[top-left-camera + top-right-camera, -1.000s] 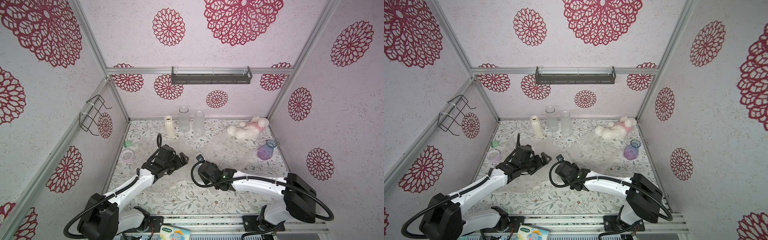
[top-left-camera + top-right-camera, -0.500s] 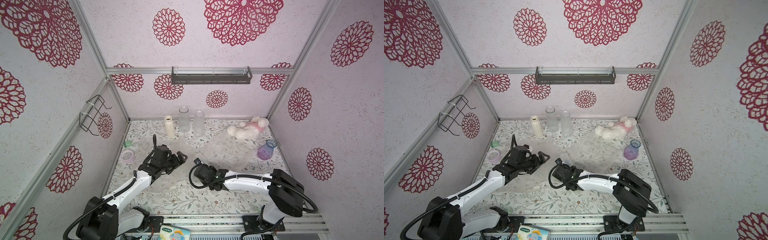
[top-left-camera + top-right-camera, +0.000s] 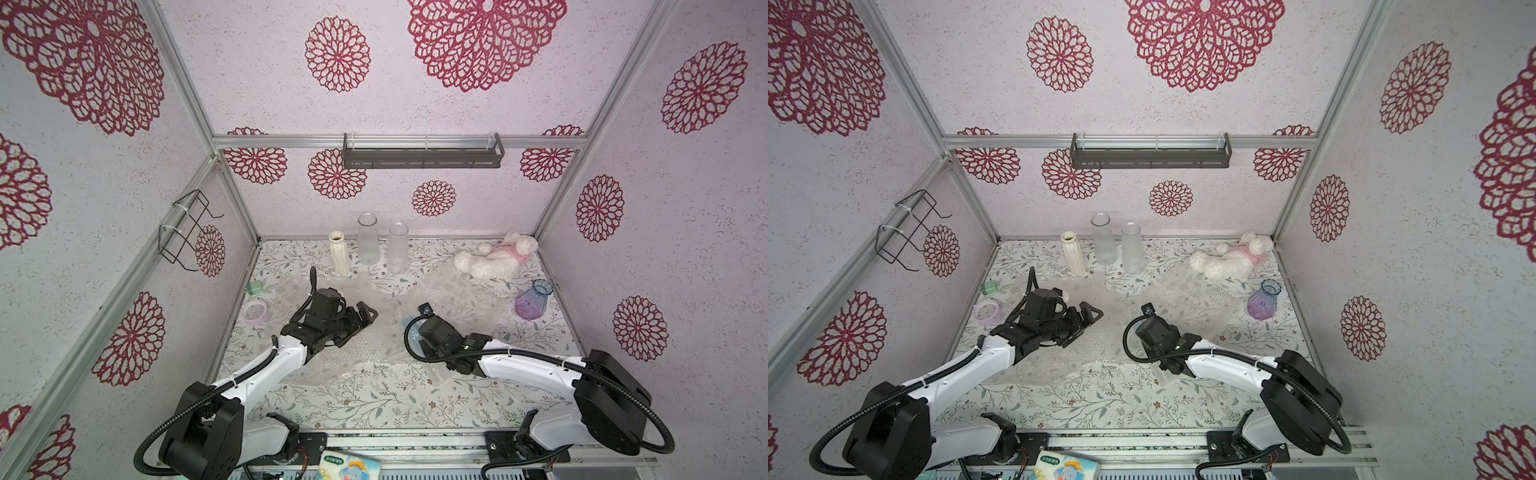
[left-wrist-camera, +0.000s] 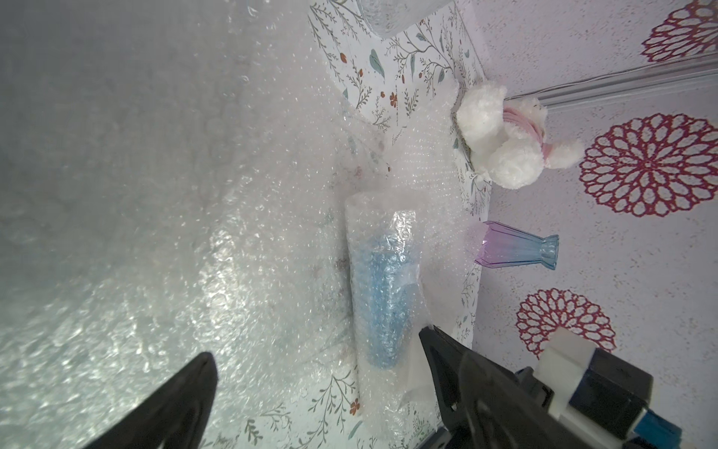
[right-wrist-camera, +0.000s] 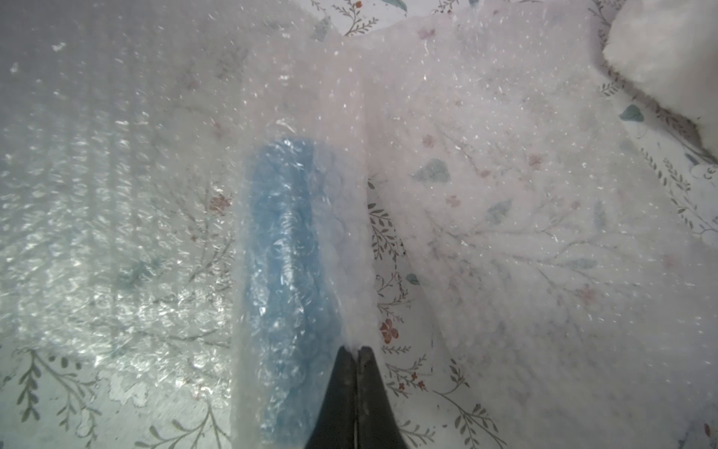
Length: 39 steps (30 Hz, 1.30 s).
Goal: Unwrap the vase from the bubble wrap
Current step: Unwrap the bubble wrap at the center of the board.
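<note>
Pinched a flap of bubble wrap (image 5: 345,217) beside the wrapped blue vase (image 5: 279,252).
Showed the vase only as a blue blur under layers, lying mid-tabletop (image 3: 374,403), one end cut off. Clamped the right hand (image 5: 356,350) fully on the flap; held the left hand (image 4: 315,344) spread wide, empty.

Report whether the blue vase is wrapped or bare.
Wrapped: bubble wrap covers the blue vase along its whole length.

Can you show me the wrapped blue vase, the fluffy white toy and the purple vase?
wrapped blue vase (image 5: 287,252): right wrist view, middle of its blue body.
white plush toy (image 3: 493,261): in a top view, its body.
purple glass vase (image 3: 530,303): in a top view, its wide belly.
</note>
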Each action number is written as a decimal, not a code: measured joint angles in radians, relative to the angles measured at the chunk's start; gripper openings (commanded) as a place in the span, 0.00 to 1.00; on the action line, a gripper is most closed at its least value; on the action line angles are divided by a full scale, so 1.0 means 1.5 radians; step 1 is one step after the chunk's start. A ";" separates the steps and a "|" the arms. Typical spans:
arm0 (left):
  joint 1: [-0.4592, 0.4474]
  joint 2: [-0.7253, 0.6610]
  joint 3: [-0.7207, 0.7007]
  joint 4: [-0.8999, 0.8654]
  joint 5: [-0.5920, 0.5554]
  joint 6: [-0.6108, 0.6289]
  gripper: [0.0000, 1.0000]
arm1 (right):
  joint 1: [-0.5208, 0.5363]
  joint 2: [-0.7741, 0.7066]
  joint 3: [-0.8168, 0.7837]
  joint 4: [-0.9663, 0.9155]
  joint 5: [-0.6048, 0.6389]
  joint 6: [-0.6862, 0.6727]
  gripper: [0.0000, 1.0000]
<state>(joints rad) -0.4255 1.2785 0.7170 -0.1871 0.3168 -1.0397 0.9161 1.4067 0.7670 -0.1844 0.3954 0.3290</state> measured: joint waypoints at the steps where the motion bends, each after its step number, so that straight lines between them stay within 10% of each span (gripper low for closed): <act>1: -0.001 0.005 0.004 0.001 0.000 0.000 1.00 | -0.005 -0.003 -0.005 0.005 -0.007 0.003 0.01; 39: -0.066 0.061 0.035 0.058 -0.043 0.001 0.93 | -0.043 -0.102 -0.117 0.097 -0.108 0.115 0.00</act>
<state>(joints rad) -0.5243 1.3693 0.7692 -0.0994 0.2523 -1.0378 0.8520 1.2541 0.5907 -0.0395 0.2329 0.5022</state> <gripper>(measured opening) 0.940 0.047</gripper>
